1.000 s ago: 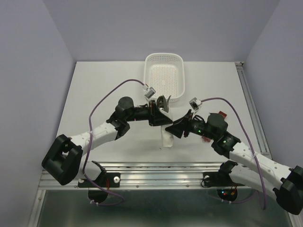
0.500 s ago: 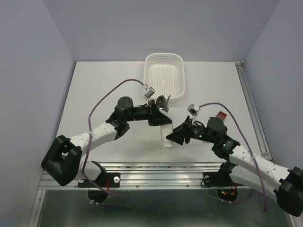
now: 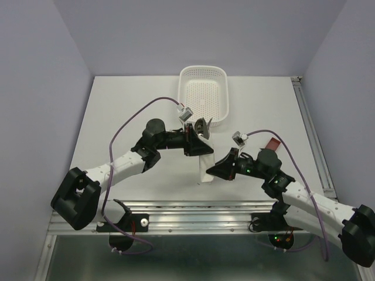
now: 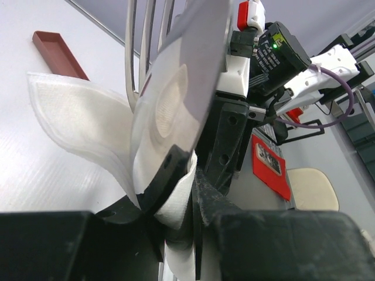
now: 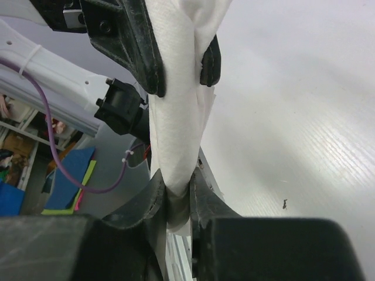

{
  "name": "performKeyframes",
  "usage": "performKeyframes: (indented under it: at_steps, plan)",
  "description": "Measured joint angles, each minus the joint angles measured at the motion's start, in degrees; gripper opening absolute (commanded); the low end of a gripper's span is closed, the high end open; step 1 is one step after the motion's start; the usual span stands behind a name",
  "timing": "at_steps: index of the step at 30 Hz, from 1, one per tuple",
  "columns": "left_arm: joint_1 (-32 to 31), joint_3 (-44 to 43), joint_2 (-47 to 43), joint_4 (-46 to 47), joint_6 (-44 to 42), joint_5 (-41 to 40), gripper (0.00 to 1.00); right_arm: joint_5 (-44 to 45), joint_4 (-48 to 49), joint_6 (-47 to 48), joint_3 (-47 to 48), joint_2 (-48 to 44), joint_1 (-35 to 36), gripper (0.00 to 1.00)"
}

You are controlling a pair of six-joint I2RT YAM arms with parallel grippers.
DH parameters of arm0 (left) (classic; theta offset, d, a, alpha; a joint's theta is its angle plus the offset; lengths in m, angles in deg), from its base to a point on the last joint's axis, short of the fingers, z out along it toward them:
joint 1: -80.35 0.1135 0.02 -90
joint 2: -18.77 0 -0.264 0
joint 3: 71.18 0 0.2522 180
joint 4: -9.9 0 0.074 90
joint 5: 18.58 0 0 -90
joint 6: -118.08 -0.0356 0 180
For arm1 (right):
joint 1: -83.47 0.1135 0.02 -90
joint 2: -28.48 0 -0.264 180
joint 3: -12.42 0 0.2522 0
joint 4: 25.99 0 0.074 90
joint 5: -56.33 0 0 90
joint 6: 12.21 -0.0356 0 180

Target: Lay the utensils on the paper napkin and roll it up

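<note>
1. From the top camera you see the left gripper (image 3: 198,140) and the right gripper (image 3: 215,171) meeting over the middle of the table (image 3: 129,99), with the paper napkin (image 3: 205,170) as a narrow white roll between them. The right one takes its near end and the left one its far end.
2. The utensils (image 3: 203,126) show there only as a bit of shiny metal poking out of the far end of the roll, just short of the basket (image 3: 181,88).
3. Your left wrist camera adds the detail: slim metal tines and a broad polished blade or bowl (image 4: 176,99) rising from the napkin's loose white folds (image 4: 76,123). Its fingers are clenched on the paper.
4. Your right wrist camera shows the grip best: the right fingers (image 5: 153,205) pinch the roll's lower end (image 5: 176,117) tight, and the left fingers (image 5: 132,47) clamp it higher up.
5. The tabletop is plain white, with a red-brown tray (image 3: 272,143) lying near the right arm and a metal rail (image 3: 193,208) along the near edge.
6. Pale lilac walls (image 3: 193,29) close in the sides and back
</note>
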Motion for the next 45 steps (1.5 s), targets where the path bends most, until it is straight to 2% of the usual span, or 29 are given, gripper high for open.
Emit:
performKeyframes:
  at_steps: [2,5,6,9,11,14,20,26,31,32,37,41,42,44,45]
  plan:
    - [0.0,-0.1,0.0,0.0,-0.1,0.2,0.0,0.0,0.8,-0.5,-0.4,0.0,0.0,0.01]
    - [0.0,-0.2,0.0,0.0,-0.1,0.3,0.0,0.0,1.5,-0.8,-0.7,0.0,0.0,0.03]
    - [0.0,-0.2,0.0,0.0,-0.1,0.3,0.0,0.0,1.7,-0.9,-0.8,0.0,0.0,0.26]
    - [0.0,-0.2,0.0,0.0,-0.1,0.2,0.0,0.2,1.4,-0.8,-0.8,-0.1,0.0,0.51]
    - [0.0,-0.2,0.0,0.0,-0.1,0.2,0.0,1.0,-0.1,-0.4,-0.7,-0.8,0.0,0.62]
    - [0.0,-0.2,0.0,0.0,-0.2,0.2,0.0,4.4,-6.4,0.5,-0.3,-4.2,0.0,0.67]
    - [0.0,-0.2,0.0,0.0,-0.6,0.2,0.0,9.1,-15.7,2.7,5.9,-6.4,0.0,0.61]
    - [0.0,-0.2,0.0,0.0,-0.8,0.2,0.0,9.4,-16.3,4.3,10.2,-1.2,0.0,0.53]
    - [0.1,-0.2,0.0,-0.5,-1.2,0.3,0.0,8.5,-16.1,4.8,12.1,2.3,0.0,0.34]
    - [0.1,-0.2,0.0,-0.5,-1.2,0.3,0.0,8.3,-16.0,4.7,12.2,2.4,0.0,0.25]
    - [0.1,-0.2,-0.2,-0.5,-1.5,0.5,0.0,7.7,-15.5,4.2,12.2,2.4,0.0,0.03]
    - [0.1,-0.7,-0.3,-0.9,-1.6,0.7,0.17,7.7,-15.3,4.1,12.2,1.7,0.0,0.01]
    - [0.1,-1.0,-0.3,-1.2,-1.6,0.7,0.31,7.7,-15.2,4.1,12.2,1.6,0.0,0.01]
    - [0.1,-2.0,-0.3,-1.8,-1.9,0.8,0.36,7.8,-14.4,4.0,12.2,1.2,0.0,0.01]
    - [0.1,-2.6,-0.3,-2.6,-2.2,0.7,0.43,7.9,-14.1,4.0,12.2,1.0,0.0,0.01]
